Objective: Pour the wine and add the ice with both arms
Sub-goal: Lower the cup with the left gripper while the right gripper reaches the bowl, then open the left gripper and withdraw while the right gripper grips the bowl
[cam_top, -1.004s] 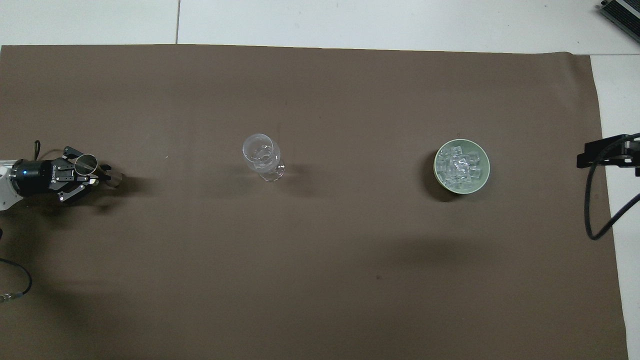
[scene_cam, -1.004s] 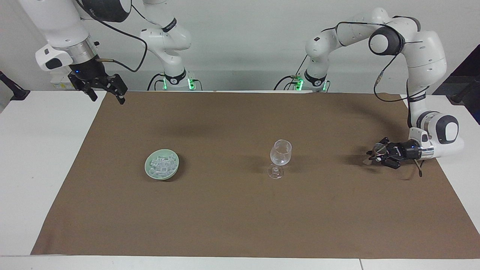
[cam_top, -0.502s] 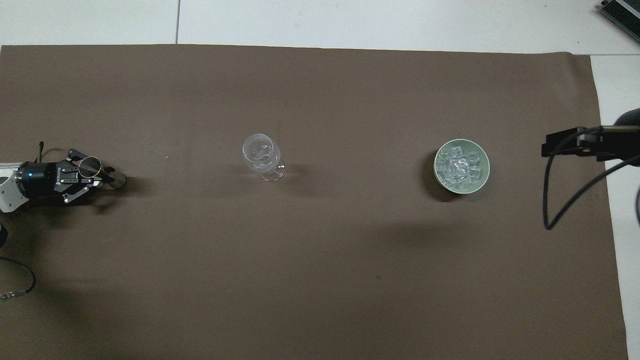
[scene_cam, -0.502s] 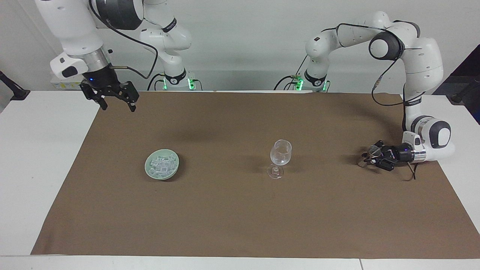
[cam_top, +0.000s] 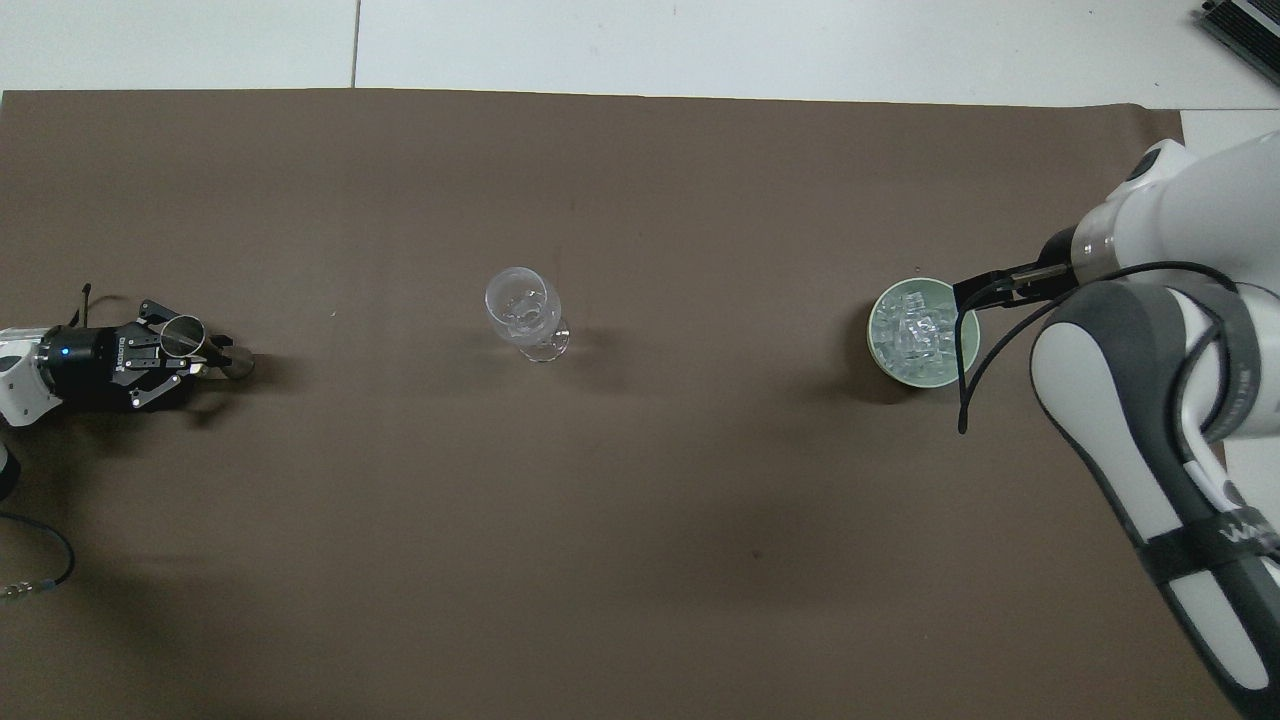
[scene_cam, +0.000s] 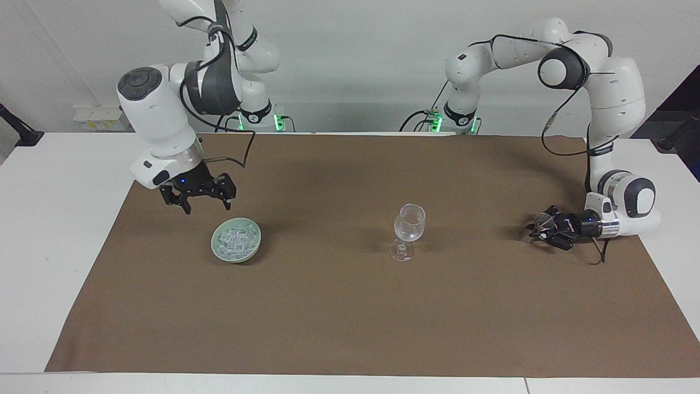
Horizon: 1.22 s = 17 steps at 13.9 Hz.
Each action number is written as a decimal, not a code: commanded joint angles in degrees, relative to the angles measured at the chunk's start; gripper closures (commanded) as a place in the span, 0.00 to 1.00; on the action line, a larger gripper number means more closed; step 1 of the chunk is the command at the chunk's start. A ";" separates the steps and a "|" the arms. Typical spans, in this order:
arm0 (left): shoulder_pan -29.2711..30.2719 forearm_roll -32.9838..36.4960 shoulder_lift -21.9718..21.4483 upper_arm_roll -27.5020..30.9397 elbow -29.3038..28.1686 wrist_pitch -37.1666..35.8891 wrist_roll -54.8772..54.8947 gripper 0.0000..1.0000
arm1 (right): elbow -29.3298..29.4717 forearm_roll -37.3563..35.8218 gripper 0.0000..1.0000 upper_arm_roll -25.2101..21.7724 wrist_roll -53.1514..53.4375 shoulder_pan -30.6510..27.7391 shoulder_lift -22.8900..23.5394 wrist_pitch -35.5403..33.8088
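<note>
The ice (scene_cam: 236, 239) (cam_top: 915, 335) is heaped in a pale green bowl (scene_cam: 215, 244) (cam_top: 890, 372) on the brown cloth. My right gripper (scene_cam: 208, 208) hangs open well above the bowl's rim, holding nothing. A clear stemmed glass (scene_cam: 409, 227) (cam_top: 522, 305) stands upright mid-table. At the left arm's end of the table, my left gripper (scene_cam: 538, 227) (cam_top: 200, 350) lies low over the cloth. It is shut on a small metal cup (cam_top: 181, 334). No wine is in view.
The brown cloth (scene_cam: 350, 317) (cam_top: 640, 560) covers most of the white table (scene_cam: 49, 230). The right arm's white elbow (cam_top: 1150, 420) reaches over the cloth at its own end. A loose black cable (cam_top: 40, 570) lies by the left arm.
The right arm has swung down from over the table's edge to well above the bowl, its gripper still open. The left gripper with the cup has barely shifted.
</note>
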 commanded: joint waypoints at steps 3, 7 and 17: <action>0.83 -0.59 0.19 -0.08 0.46 -0.86 0.62 0.60 | -10.59 0.27 0.00 0.77 -2.88 0.01 -1.73 8.10; 0.92 -0.33 -0.77 0.19 0.90 -1.04 0.35 0.42 | -14.55 0.19 0.00 0.77 -2.79 0.72 -0.59 15.65; 1.09 14.86 -10.26 3.53 7.14 0.19 -0.35 0.31 | -17.98 -0.43 0.33 0.86 -2.35 0.80 -0.32 23.92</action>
